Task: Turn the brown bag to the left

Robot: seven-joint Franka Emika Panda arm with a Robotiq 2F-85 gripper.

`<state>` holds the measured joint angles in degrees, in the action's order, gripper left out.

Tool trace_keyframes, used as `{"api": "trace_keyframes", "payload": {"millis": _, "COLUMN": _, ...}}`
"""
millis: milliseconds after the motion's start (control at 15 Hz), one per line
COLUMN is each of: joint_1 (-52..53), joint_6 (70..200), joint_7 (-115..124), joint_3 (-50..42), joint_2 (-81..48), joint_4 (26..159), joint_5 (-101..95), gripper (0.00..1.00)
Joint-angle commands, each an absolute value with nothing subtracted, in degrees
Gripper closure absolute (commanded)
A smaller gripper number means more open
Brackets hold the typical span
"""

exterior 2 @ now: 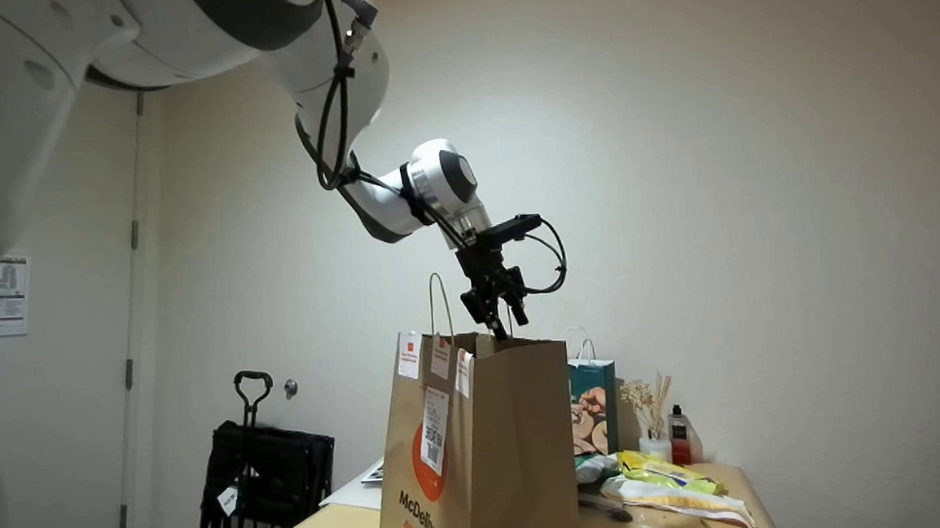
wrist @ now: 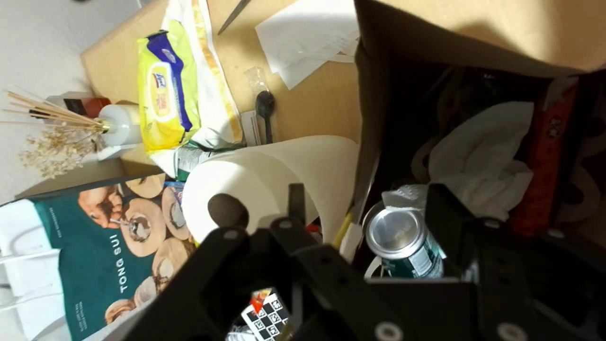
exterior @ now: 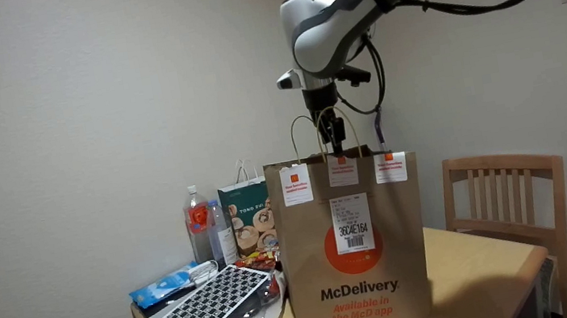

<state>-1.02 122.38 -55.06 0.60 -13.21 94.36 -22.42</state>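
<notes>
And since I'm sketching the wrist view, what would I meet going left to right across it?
Flowers → wipes → spoon → brown bag, by its near wall → can, inside that bag → red item, also inside, too dark to identify. Overlapping things are left out.

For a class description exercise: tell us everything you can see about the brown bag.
The brown bag looks like paper and stands upright on the table, its top open. One face carries a red circle, "McDelivery" lettering, a white receipt label and, along the top, three smaller stickers. Pale loop handles rise above it. The wrist view shows a can and what looks like white tissue inside. The open gripper straddles one wall; whether they touch cannot be told.
</notes>
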Motion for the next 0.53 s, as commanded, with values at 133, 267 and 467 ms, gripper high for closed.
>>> {"api": "trace_keyframes", "payload": {"millis": 133, "joint_1": -0.54, "joint_6": 123.26, "joint_7": -55.35, "joint_3": 1.28, "joint_2": -8.38, "joint_4": 94.25, "joint_5": -21.27, "gripper": 0.00}}
{"api": "trace_keyframes", "payload": {"millis": 267, "joint_1": -0.30, "joint_6": 122.95, "joint_7": -55.36, "joint_3": 1.51, "joint_2": -7.45, "joint_4": 93.93, "joint_5": -20.29, "gripper": 0.00}}
{"api": "trace_keyframes", "payload": {"millis": 467, "joint_1": 0.41, "joint_6": 123.05, "joint_7": -57.16, "joint_3": 2.58, "joint_2": -6.24, "joint_4": 94.33, "joint_5": -17.89, "gripper": 0.00}}
